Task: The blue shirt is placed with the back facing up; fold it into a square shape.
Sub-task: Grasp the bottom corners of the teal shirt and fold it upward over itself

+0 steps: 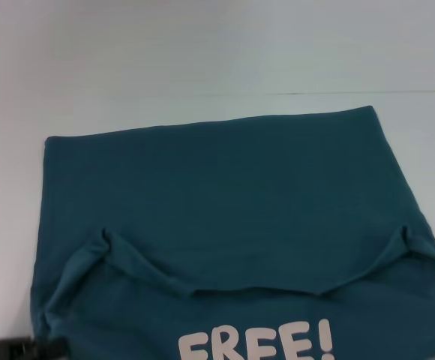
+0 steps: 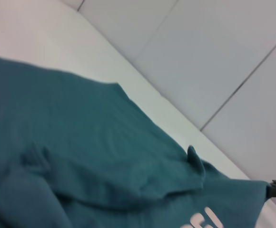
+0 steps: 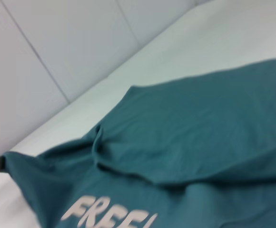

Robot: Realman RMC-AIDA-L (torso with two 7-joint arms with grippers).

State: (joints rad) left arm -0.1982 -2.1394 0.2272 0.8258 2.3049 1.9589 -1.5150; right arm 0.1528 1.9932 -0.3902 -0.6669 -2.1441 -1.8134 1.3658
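Only blue shirt [image 1: 225,195] (lettering up) on table [image 1: 202,52]

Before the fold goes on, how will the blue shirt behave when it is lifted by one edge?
The blue shirt is probably floppy: its near part, showing white letters, is folded with creases and bunched corners. It looks thin, so likely light. It may sag and drag on the white table.
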